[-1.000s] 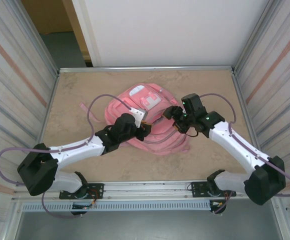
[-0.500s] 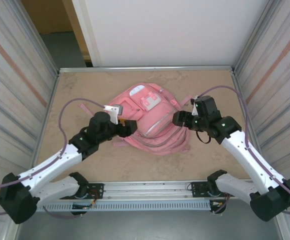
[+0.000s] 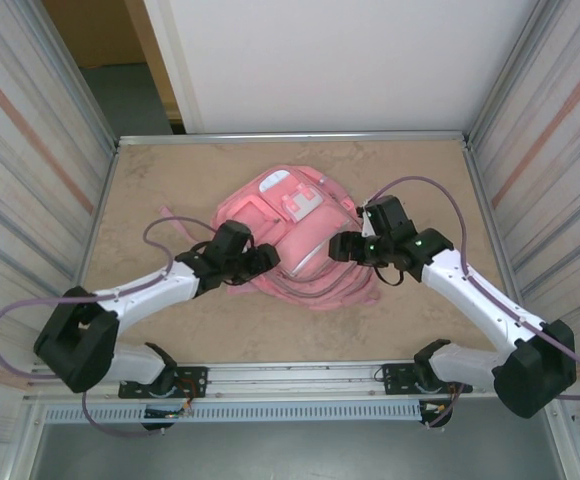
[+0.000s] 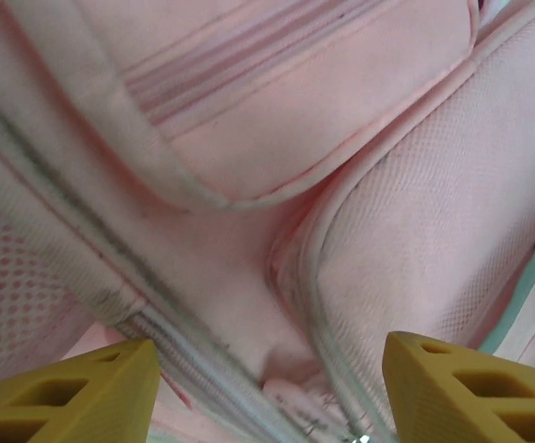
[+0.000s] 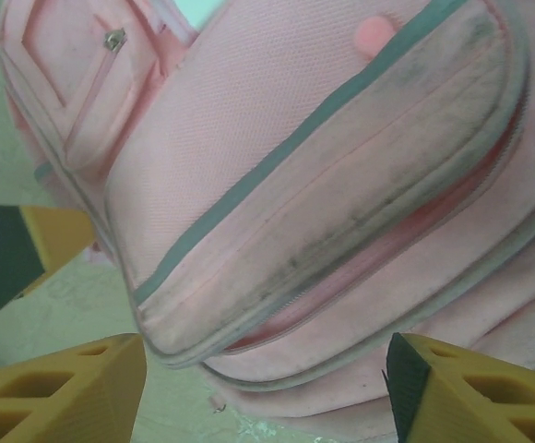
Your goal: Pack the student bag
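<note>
From the top view, the left arm reaches from the 7 o'clock corner across the worktop [image 3: 170, 180]. A pink strap [image 3: 170, 214] trails off the student bag's 9 o'clock side onto the bare surface. The left end effector [image 3: 263, 258] sits over the bag's edge at about 8 o'clock. Its wrist camera shows the left end effector [image 4: 269, 392] with its yellow fingers [image 4: 65, 392] spread wide. They clamp nothing, and pink fabric, a mesh panel and a grey-edged zip line lie close beneath the gap. A padded front pocket [image 4: 286, 101] lies toward 12 o'clock in that view. The student bag [image 3: 295, 235] lies flat at the middle of the worktop, front pockets up. Its white patches point toward 11 o'clock and its lower end toward 5 o'clock. The right end effector [image 3: 338, 248] hovers at the bag's 3 o'clock side, at or just over its edge, and the right arm runs back to the 5 o'clock corner. In the right wrist view the right end effector [image 5: 267, 392] also stands wide with nothing between its fingers [image 5: 60, 388]. Ahead of it the student bag [image 5: 323, 157] shows a large zipped compartment with soiled grey trim. A small zip pull [image 5: 113, 39] is visible at 11 o'clock and a strip of worktop [image 5: 74, 305] at 8 o'clock.
</note>
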Robot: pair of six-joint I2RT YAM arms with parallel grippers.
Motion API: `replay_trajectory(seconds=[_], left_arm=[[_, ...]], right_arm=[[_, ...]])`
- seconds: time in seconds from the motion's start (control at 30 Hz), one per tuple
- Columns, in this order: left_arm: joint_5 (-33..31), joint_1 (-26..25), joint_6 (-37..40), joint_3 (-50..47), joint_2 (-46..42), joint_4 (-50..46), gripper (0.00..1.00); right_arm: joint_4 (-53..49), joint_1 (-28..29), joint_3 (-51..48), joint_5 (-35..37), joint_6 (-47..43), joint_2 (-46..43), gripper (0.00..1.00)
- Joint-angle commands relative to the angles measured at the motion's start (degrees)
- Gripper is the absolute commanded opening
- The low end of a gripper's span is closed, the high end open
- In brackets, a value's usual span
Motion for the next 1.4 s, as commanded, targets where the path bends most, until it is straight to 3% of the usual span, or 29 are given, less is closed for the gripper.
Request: replay_trajectory(seconds=[0.0, 0.23, 0.33, 0.4, 0.5, 0.7, 1.0, 1.2, 1.37], left_arm=[[-0.4, -1.3, -2.2, 4.0, 3.4, 3.2, 0.64], [0.6, -1.8, -3.7, 5.0, 6.8, 5.5, 0.54], [4.7, -1.8, -7.0, 4.7, 7.0, 6.4, 0.55], [6.1, -2.3, -6.1, 5.4, 5.7, 4.1, 0.55], [1.3, -4.0, -8.0, 5.8, 0.8, -3.6, 0.56], [-3.3, -8.3, -3.3, 9.0, -5.2, -8.7, 0.55], [-0.5, -2.4, -3.6, 9.0, 5.1, 0.2, 0.49], [9.0, 0.5, -3.4, 11.5, 12.4, 6.8, 0.50], [12.4, 0.5, -2.3, 13.9, 16.6, 8.0, 0.51]], right_arm=[[3.7, 1.1, -1.7, 0.2, 0.9, 0.4, 0.66], [8.0, 1.4, -3.8, 0.4, 1.4, 4.2, 0.56], [8.7, 1.4, -3.6, 0.4, 1.3, 6.3, 0.53], [8.3, 1.5, -3.1, 1.1, 1.3, 7.4, 0.56], [5.2, 1.5, -1.2, 2.5, 1.9, 8.6, 0.70], [1.8, 1.6, -0.1, 4.8, 1.6, 8.0, 0.69], [2.0, 1.6, -0.8, 5.9, 3.8, 4.6, 0.69], [4.1, 2.2, -2.9, 4.9, 5.3, 2.2, 0.69], [5.4, 2.7, -3.6, 3.3, 4.8, 4.0, 0.69]])
